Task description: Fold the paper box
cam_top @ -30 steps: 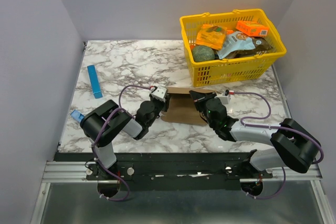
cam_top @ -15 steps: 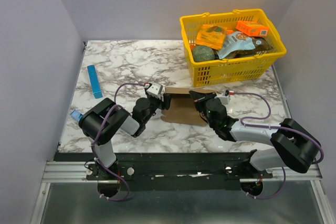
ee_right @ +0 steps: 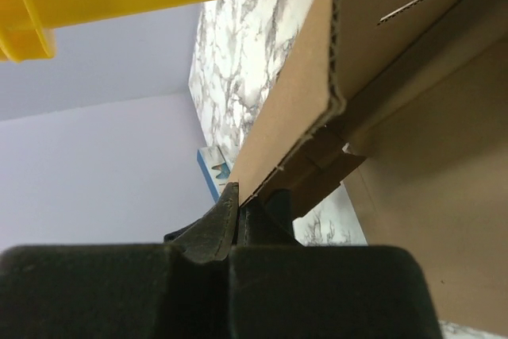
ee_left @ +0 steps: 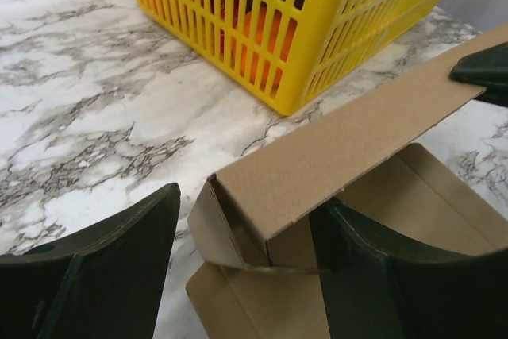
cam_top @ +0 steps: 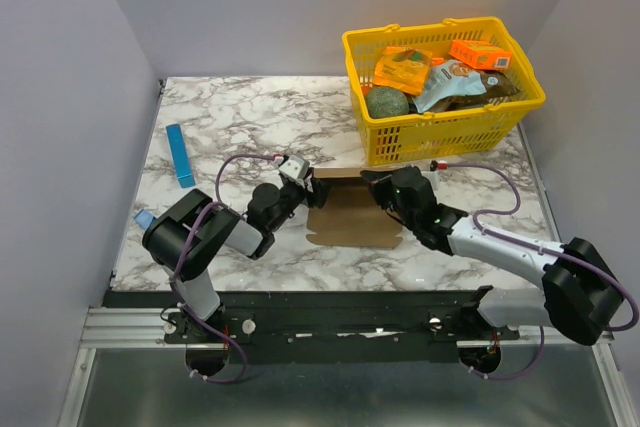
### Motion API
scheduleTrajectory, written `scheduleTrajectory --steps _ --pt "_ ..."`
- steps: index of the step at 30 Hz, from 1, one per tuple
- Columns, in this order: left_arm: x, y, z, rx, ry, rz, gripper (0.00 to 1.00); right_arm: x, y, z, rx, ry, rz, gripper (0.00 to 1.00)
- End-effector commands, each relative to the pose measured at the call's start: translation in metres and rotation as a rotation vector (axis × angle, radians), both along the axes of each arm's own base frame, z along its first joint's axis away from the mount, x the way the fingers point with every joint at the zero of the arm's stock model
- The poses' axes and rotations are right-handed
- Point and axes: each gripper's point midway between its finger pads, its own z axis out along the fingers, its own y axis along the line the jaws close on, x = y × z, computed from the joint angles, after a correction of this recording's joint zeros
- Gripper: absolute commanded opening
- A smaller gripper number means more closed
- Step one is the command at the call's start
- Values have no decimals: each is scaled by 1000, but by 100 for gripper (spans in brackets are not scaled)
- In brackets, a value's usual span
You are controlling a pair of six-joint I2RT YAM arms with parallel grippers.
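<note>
The paper box (cam_top: 355, 215) is a brown cardboard sheet lying on the marble table between my arms, with its far long wall (ee_left: 341, 148) folded upright. My left gripper (cam_top: 300, 179) is open at the box's left end. In the left wrist view (ee_left: 246, 256) its fingers (ee_left: 95, 275) straddle the left corner and a bent side flap (ee_left: 210, 228) without clamping them. My right gripper (cam_top: 376, 183) is shut on the right end of the upright wall. In the right wrist view (ee_right: 238, 208) the cardboard edge (ee_right: 317, 77) runs out from between the closed fingertips.
A yellow basket (cam_top: 440, 87) with orange packets and other goods stands just behind the box, close to the raised wall; it also shows in the left wrist view (ee_left: 278, 21). A thin blue strip (cam_top: 181, 155) lies at the left of the table.
My left gripper has opened wider at the box's left end. My right arm has stretched out, still holding the wall, and the sheet now lies flatter and wider.
</note>
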Motion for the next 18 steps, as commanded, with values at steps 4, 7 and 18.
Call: scheduleTrajectory --steps 4,7,18 --pt "-1 -14 70 -114 -216 -73 70 -18 -25 -43 -93 215 5 0" --pt "-5 -19 64 -116 -192 -108 70 -17 -28 -50 -94 234 -5 0" --pt "-27 -22 67 -100 -169 -199 99 -11 -29 -56 -99 254 -22 1"
